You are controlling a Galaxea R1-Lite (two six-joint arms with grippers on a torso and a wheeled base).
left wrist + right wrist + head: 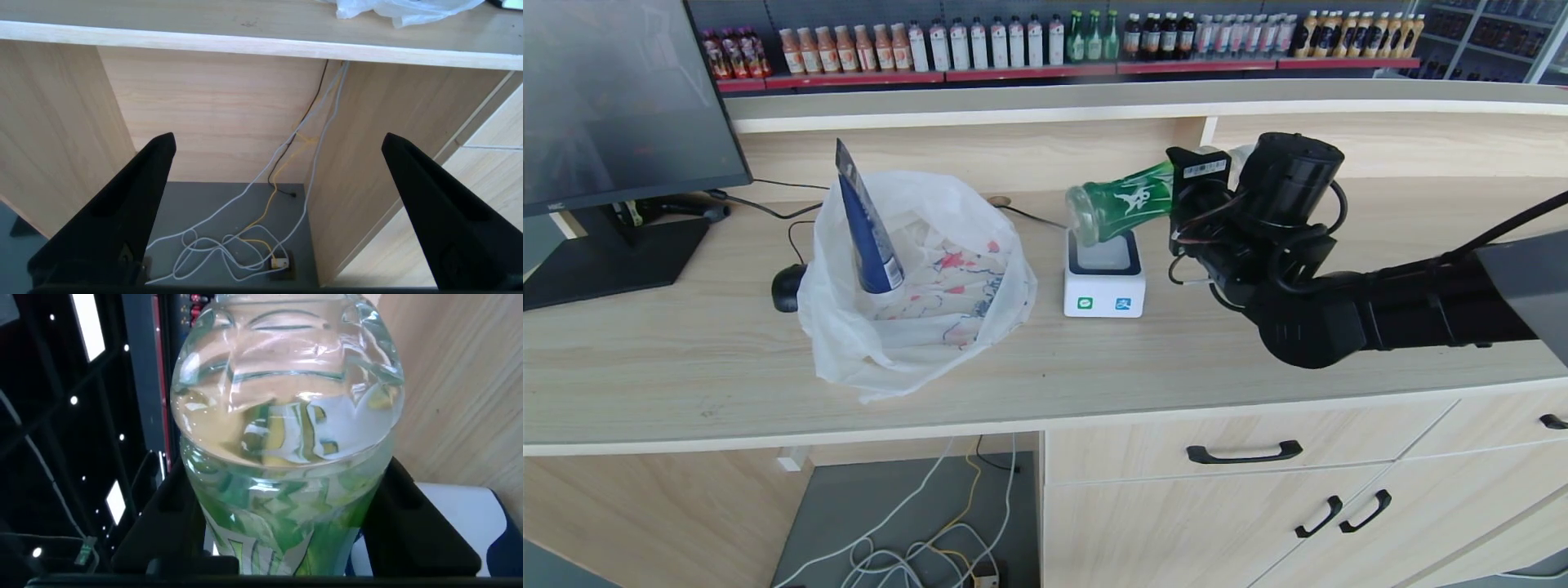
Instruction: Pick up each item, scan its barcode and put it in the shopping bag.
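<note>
The right end effector (1184, 204) is clamped on a green bottle (1123, 204), gripping it at the capped end. The bottle lies on its side in the air directly above the scanner (1104, 282), with its clear base reaching past the scanner's left edge and its label turned toward the scanner's dark top window. In the right wrist view the black fingers (163, 518) press against both sides of the bottle, and a white corner of the scanner shows just beyond it.

The scanner stands on the tabletop (1094, 359). Just to its left sits the white shopping bag (931, 278), its mouth open. A blue pack (866, 229) stands tilted inside the bag on the side away from the scanner. A black mouse (786, 287) lies beyond the bag, touching its far side, and a monitor (621, 90) stands farther left of the scanner.

The left end effector (278, 143) is spread wide and holds nothing. It hangs just off the tabletop's front edge, well apart from the scanner, facing an open recess where cables (245, 237) trail on the floor.
</note>
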